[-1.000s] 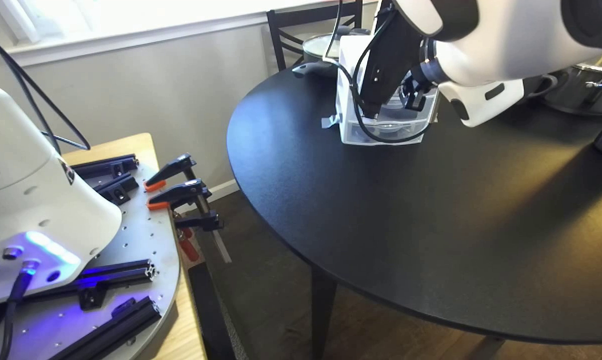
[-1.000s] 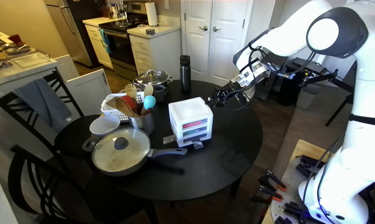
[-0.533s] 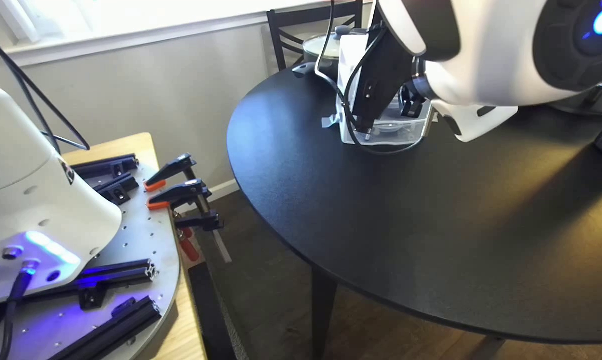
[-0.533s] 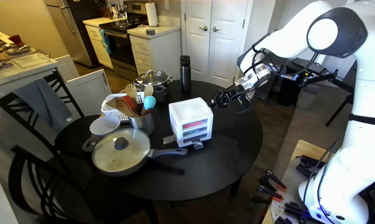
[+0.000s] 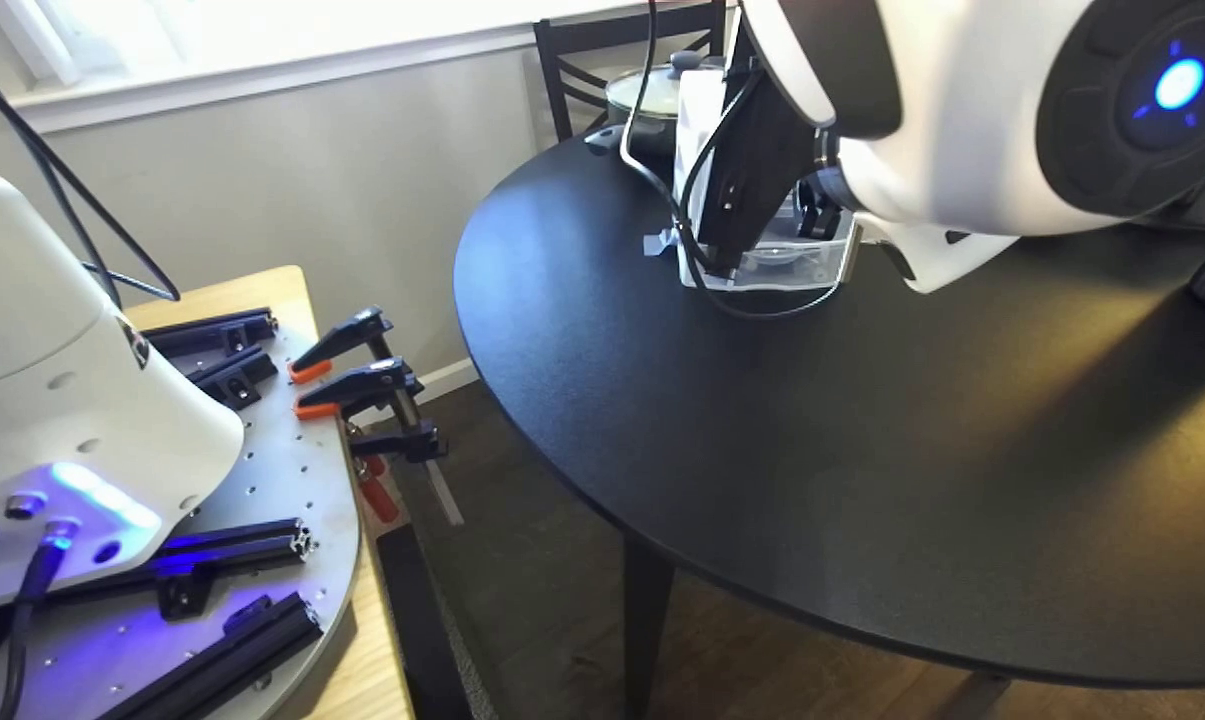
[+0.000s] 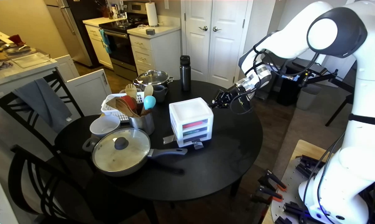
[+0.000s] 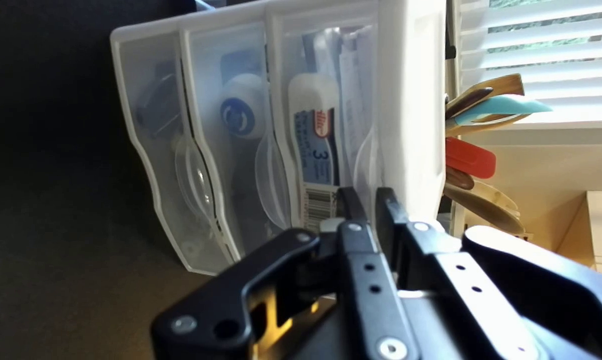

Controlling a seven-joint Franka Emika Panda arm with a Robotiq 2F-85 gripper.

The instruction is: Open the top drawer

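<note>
Wrist view: A shallow, translucent clear-plastic top drawer (image 7: 349, 120), uppermost of three, sits just under the white roof of a small white-framed desktop organiser (image 7: 413, 110), a white pack with a blue label and red mark (image 7: 318, 145) showing through its front. A black two-fingered gripper (image 7: 370, 201) is poised at the drawer's curved clear pull lip (image 7: 364, 162), its fingertips (image 7: 351, 206) parted by only a narrow gap; nothing is plainly held, and whether either touches the lip cannot be told. Reaching the handle looks done. The pull itself appears yet to be made: the drawer seems seated in its frame, though the fingers mask part of the front and a slight slide could go unnoticed. Left to do, by this reading, are a sure hold or hook on the lip and a straight draw outward. The cloudy plastic middle drawer (image 7: 246, 165) and bottom drawer (image 7: 161, 135) look closed as well. In an exterior view, silvery tape strips (image 6: 198, 144) lie at the organiser's base on a round black table (image 6: 187, 183), a likely brace against the tug. Farther out are a glass-lidded grey frying pan (image 6: 123, 155), a steel utensil canister (image 6: 145, 125) and a dark bottle (image 6: 185, 77).
</note>
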